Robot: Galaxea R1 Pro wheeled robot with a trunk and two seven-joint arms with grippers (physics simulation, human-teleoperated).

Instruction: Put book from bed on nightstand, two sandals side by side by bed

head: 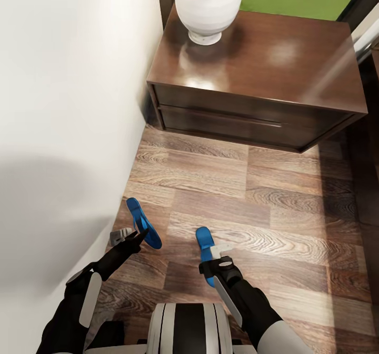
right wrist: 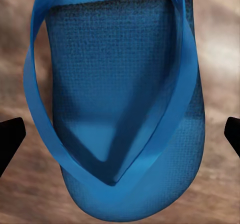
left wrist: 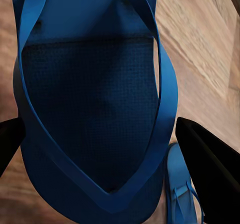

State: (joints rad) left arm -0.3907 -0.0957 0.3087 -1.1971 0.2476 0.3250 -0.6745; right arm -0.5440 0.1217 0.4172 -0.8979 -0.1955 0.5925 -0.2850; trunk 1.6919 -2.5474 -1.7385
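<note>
Two bright blue sandals are low over the wood floor in the head view. The left sandal [head: 141,219] is tilted, and my left gripper [head: 131,235] is shut on it. In the left wrist view both dark fingers [left wrist: 205,154] press the edges of that sandal [left wrist: 95,99], and the other sandal [left wrist: 181,194] shows small beyond it. My right gripper [head: 219,253] is open over the right sandal [head: 204,238]. In the right wrist view that sandal [right wrist: 120,109] sits between spread fingertips [right wrist: 10,139] with a gap. The nightstand [head: 252,75] stands ahead. The book is out of view.
A white round lamp [head: 208,3] stands on the nightstand's back left corner. A white wall [head: 63,106] runs along the left, close to my left arm. A dark band [head: 368,175] lines the right edge; I cannot tell whether it is the bed.
</note>
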